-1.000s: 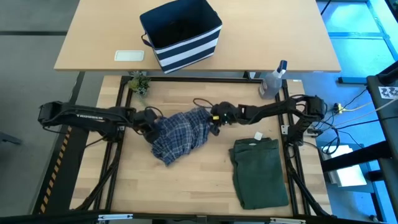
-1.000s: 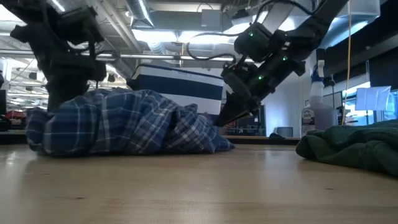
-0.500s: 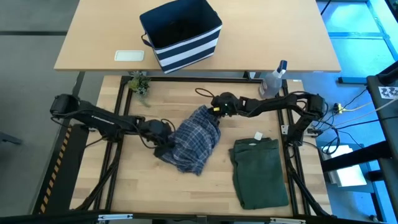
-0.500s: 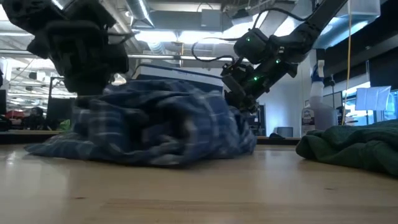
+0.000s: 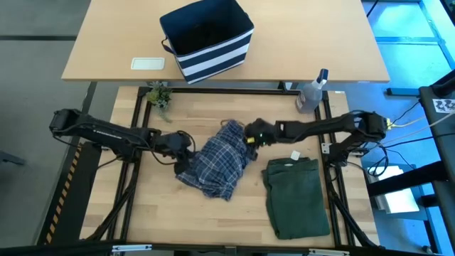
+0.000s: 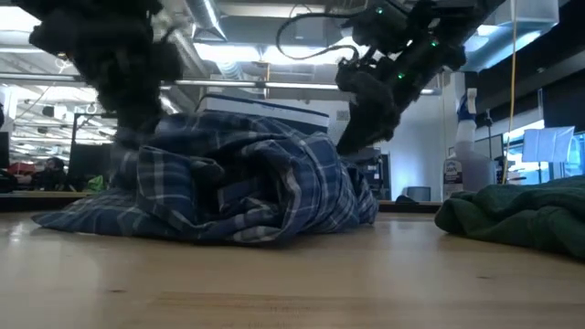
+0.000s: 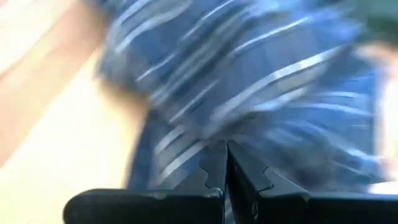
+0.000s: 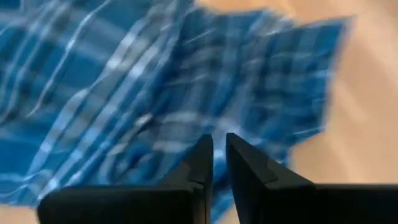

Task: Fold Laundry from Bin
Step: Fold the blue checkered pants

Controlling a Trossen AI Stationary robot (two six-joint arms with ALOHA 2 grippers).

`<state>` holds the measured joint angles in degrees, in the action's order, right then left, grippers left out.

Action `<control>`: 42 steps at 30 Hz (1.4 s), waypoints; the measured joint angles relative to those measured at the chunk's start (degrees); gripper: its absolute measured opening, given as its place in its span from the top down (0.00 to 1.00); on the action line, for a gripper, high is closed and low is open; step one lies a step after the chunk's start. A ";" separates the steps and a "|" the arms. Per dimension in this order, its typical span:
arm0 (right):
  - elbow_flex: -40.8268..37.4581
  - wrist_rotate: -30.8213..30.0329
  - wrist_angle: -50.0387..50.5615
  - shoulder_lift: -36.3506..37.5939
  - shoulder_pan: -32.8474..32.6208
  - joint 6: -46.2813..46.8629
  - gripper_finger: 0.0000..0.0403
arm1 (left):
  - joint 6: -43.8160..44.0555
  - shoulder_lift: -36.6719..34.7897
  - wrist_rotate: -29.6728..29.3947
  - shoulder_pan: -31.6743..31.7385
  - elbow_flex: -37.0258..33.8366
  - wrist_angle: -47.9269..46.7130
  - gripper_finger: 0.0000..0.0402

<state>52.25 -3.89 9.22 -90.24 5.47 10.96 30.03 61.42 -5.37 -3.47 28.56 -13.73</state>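
Plaid shirt (image 5: pixel 217 160) bunched in a loose heap near the middle of the worktable (image 5: pixel 170 213), collar end toward twelve o'clock, a lower corner trailing toward six. Left gripper (image 5: pixel 183 146) at the heap's nine o'clock edge, fingers pressed fully together in its wrist view; cloth pinched there or merely lying behind the tips, impossible to say. Right gripper (image 5: pixel 254 135) at the one o'clock corner, fingers nearly closed with a thin slit between, apparently nipping a fold of fabric, though the pinch itself stays hidden.

Green garment (image 5: pixel 297 195) already folded flat at the shirt's four o'clock, well apart. Striped bin (image 5: pixel 207 39) on the far table at twelve o'clock. Spray bottle (image 5: pixel 311 92) at two o'clock, near the right arm.

Step in hand, by judgement: spreading the shirt flat before folding. Best done by drawing the two held points apart toward nine and three, low over the wood, until the wrinkles pull out. Worth keeping the pull even, so neither corner slips free, and steering clear of the green pile to avoid dragging it.
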 joint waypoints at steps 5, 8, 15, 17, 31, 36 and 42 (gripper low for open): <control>-0.70 -1.67 -0.12 -4.16 -3.43 2.44 0.89 | 5.77 2.61 -1.56 0.69 -0.07 -8.89 1.00; -0.68 -2.33 -0.28 -6.84 -3.09 2.61 0.89 | 7.19 5.49 -0.19 -0.04 -0.05 -5.89 1.00; -0.64 -4.10 -5.50 -11.19 2.41 0.68 0.89 | 6.31 15.18 7.50 -2.71 -0.09 8.68 1.00; -0.68 -3.94 -8.38 -11.55 4.10 -0.75 0.89 | 4.58 17.89 10.44 -3.41 -0.09 14.46 1.00; 4.22 0.98 2.27 -2.37 7.88 -6.97 0.89 | 0.40 12.09 9.74 -4.38 1.88 10.90 1.00; 4.22 0.38 7.86 4.18 4.17 -6.88 0.89 | -1.55 3.29 -2.49 -4.49 2.19 6.76 1.00; 4.20 2.02 13.98 5.88 -0.17 -6.91 0.89 | -9.95 0.99 -6.57 -3.89 2.21 7.12 0.97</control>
<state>56.45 -1.87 23.20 -84.35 5.30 4.04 20.08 62.41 -11.94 -7.37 30.76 -6.61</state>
